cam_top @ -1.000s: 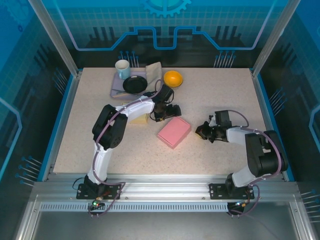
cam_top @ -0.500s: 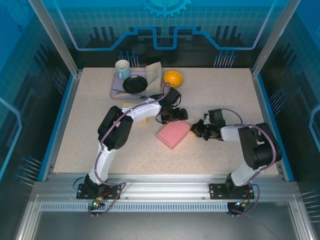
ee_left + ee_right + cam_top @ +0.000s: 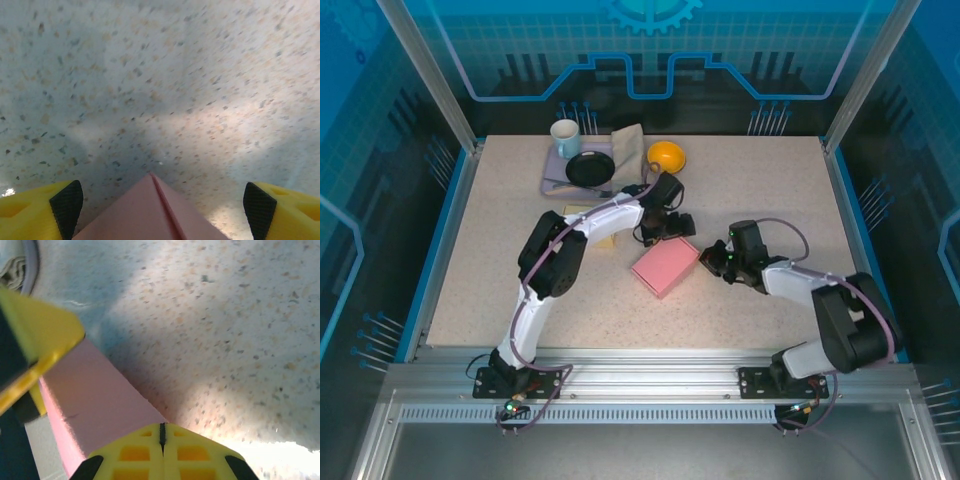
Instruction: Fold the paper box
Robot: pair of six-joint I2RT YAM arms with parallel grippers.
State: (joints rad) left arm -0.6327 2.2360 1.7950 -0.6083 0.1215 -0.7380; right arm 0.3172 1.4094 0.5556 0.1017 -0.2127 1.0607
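The pink paper box [image 3: 665, 266] lies flat and closed near the middle of the table. My left gripper [image 3: 666, 226] hovers at its far corner, open. In the left wrist view that corner of the box [image 3: 150, 212] points up between the two black pads [image 3: 67, 202], which stand wide apart with no contact. My right gripper [image 3: 716, 262] is shut and presses its joined yellow fingertips against the box's right edge. In the right wrist view the shut gripper [image 3: 161, 431] meets the pink side [image 3: 95, 405], and a yellow finger of the left gripper [image 3: 35, 340] shows at the upper left.
At the back stand a purple tray [image 3: 554, 178] with a black plate [image 3: 590, 168], a white cup [image 3: 565, 137], a folded cloth [image 3: 628, 145] and an orange bowl [image 3: 666, 156]. A pale yellow pad [image 3: 607, 239] lies under the left arm. Open table lies in front and to the right.
The right gripper has slid left until it touches the box's right edge. The left gripper has moved slightly right, still at the box's far corner.
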